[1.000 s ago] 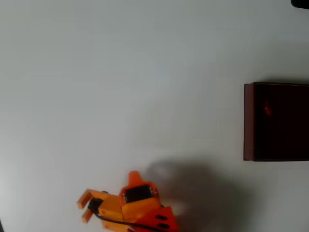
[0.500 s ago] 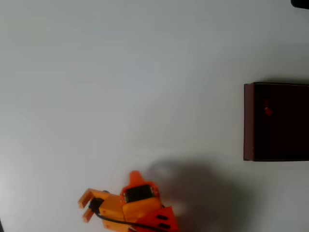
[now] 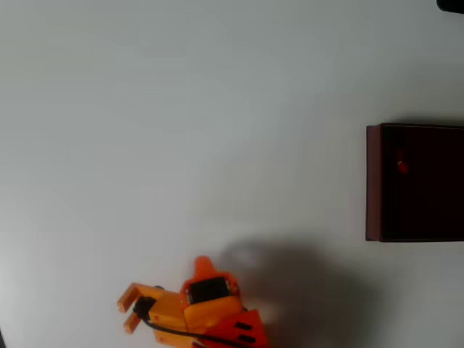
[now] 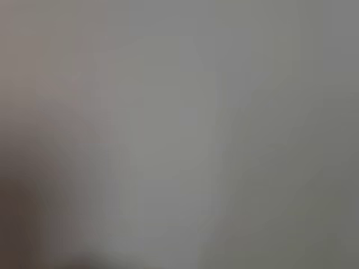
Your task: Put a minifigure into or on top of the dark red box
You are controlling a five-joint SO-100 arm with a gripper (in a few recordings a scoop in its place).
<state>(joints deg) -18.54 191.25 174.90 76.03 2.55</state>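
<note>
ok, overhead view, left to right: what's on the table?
Orange pincer, jaws apart and empty, at the bottom edge → bare white table → dark red box at the right edge, with the tiny red minifigure lying inside it.

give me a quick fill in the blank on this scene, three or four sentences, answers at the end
1. In the overhead view, the minifigure lies ____ the dark red box.
2. The box sits at the ____ edge of the overhead view.
3. The orange gripper is near the ____ edge of that view, far from the box.
4. The gripper's fingers are spread apart and hold ____.

Missing words: inside; right; bottom; nothing
</note>
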